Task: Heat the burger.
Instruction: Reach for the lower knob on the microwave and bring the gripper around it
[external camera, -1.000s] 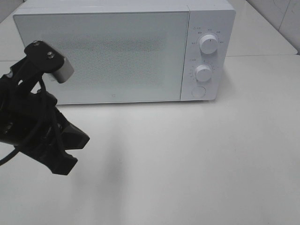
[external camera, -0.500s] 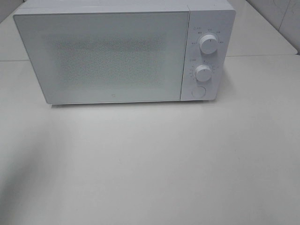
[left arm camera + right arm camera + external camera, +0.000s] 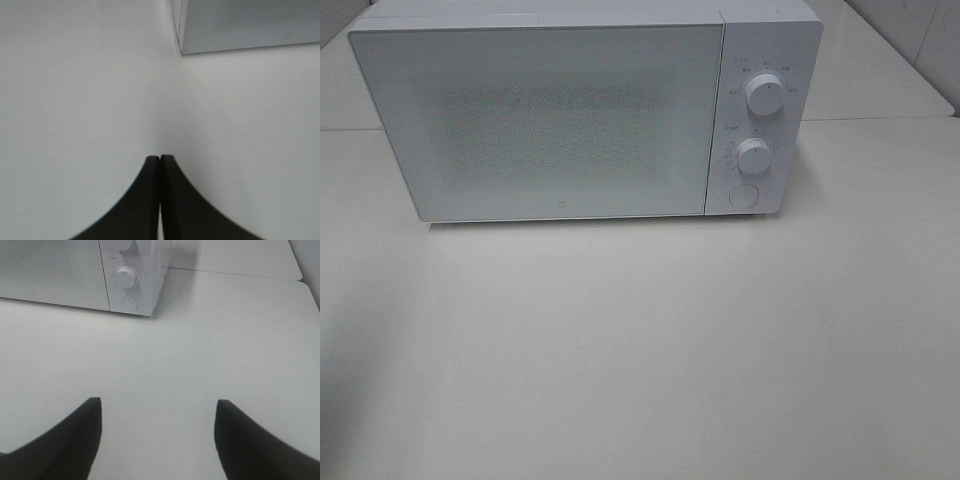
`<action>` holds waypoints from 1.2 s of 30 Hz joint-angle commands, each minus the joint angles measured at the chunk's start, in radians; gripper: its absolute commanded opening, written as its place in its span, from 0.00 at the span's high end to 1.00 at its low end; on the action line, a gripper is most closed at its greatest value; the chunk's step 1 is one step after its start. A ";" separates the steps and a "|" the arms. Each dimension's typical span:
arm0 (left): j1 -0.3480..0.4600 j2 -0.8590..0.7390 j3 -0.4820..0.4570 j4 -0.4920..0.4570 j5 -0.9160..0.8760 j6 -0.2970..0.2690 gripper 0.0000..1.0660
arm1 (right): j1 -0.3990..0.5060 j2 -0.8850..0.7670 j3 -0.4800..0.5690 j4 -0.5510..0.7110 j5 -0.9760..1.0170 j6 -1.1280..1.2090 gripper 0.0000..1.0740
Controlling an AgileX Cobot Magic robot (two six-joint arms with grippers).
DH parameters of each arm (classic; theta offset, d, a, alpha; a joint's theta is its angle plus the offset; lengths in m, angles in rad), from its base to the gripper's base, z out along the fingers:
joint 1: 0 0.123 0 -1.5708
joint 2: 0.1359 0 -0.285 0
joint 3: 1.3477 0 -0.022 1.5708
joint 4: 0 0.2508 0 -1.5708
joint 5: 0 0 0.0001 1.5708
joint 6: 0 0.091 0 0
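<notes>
The burger is out of view in every frame. A white microwave (image 3: 585,110) stands at the back of the table with its door shut; its frosted door hides the inside. In the left wrist view my left gripper (image 3: 160,159) is shut, fingertips pressed together with nothing between them, over bare table near the microwave's lower corner (image 3: 181,50). My right gripper (image 3: 157,405) stands open and empty above the table, facing the microwave's control panel (image 3: 127,277). Neither arm shows in the exterior high view.
Two white knobs (image 3: 765,93) (image 3: 754,157) and a round button (image 3: 744,196) sit on the microwave's right panel. The white table (image 3: 650,340) spreads in front of it. A table seam runs behind on the right (image 3: 235,275).
The left arm, which stood at the left of the exterior high view a second ago, has withdrawn out of that view. The microwave has not moved.
</notes>
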 commanded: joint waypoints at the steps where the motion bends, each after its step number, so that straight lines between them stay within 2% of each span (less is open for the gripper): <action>1: 0.002 -0.123 -0.006 0.004 0.068 0.005 1.00 | 0.000 -0.021 0.002 -0.001 0.002 -0.009 0.42; 2: 0.002 -0.123 -0.006 0.004 0.068 0.005 1.00 | 0.000 -0.021 0.002 -0.001 0.002 -0.009 0.42; 5: 0.002 -0.291 -0.006 0.007 0.133 0.034 1.00 | 0.000 -0.021 0.002 -0.001 0.002 -0.009 0.42; 11: -0.018 -0.405 0.004 0.007 0.175 0.041 1.00 | 0.000 -0.021 0.002 -0.001 0.002 -0.009 0.42; 16: -0.046 -0.542 0.095 0.026 0.235 0.042 1.00 | 0.000 -0.021 0.002 -0.001 0.002 -0.009 0.42; 24: -0.046 -0.770 0.157 0.033 0.283 0.019 1.00 | 0.000 -0.021 0.002 -0.001 0.002 -0.009 0.42; 36: -0.047 -0.762 0.190 0.030 0.234 -0.001 1.00 | 0.000 -0.021 0.002 -0.001 0.002 -0.009 0.42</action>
